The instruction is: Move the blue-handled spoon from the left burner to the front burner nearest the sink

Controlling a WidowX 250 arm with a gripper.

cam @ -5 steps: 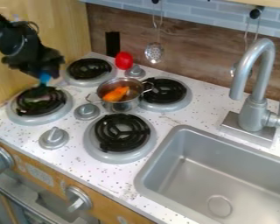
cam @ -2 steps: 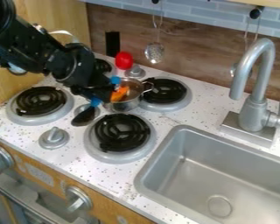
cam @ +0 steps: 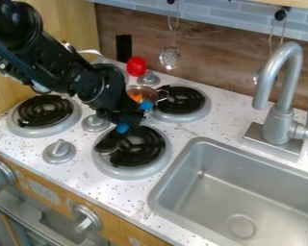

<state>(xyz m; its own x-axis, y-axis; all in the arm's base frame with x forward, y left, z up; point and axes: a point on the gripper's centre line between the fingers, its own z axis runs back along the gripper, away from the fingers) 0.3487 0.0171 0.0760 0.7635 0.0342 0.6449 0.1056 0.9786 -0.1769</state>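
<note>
Dark utensil (cam: 108,143): I am grasping it, apparently, with the jaws (cam: 134,116) clenched at its upper end, and its rounded end is lying over the front burner (cam: 150,150); whether it is bearing weight there, I cannot tell. By my judgement, the carrying is nearing completion, while release is remaining undone. Behind the jaws, an orange piece (cam: 136,97) is sitting inside the metal pot (cam: 150,90). Farther out, the speckled surface (cam: 201,127) is supporting a red object (cam: 136,66); the sink (cam: 247,197) is lying beneath the faucet (cam: 290,91), and a perforated ladle (cam: 170,57) is hanging against the backsplash (cam: 211,72).
</note>
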